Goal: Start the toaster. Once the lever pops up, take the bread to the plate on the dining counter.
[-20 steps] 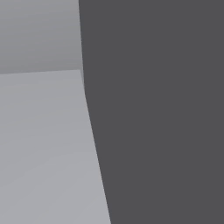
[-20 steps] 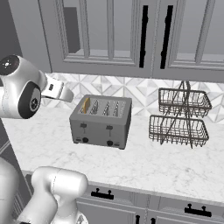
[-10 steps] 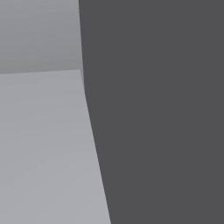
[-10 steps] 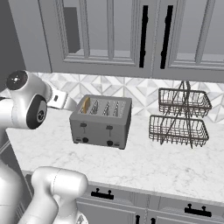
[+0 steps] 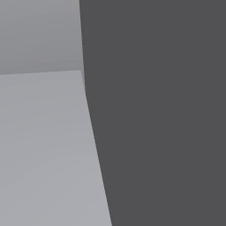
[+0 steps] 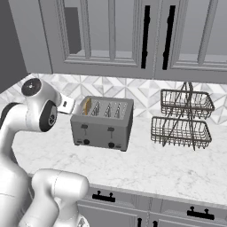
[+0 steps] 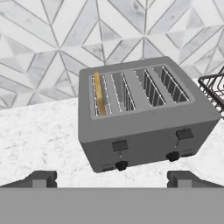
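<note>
One bread [image 7: 99,93] slice is sitting in the toaster [image 7: 144,113] slot at 9 o'clock; gripper [image 7: 112,178] is hanging wide open, empty.

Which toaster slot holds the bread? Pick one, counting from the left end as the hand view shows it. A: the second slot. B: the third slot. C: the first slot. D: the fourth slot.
C: the bread stands on edge in the leftmost slot of the toaster; the others look empty.
</note>
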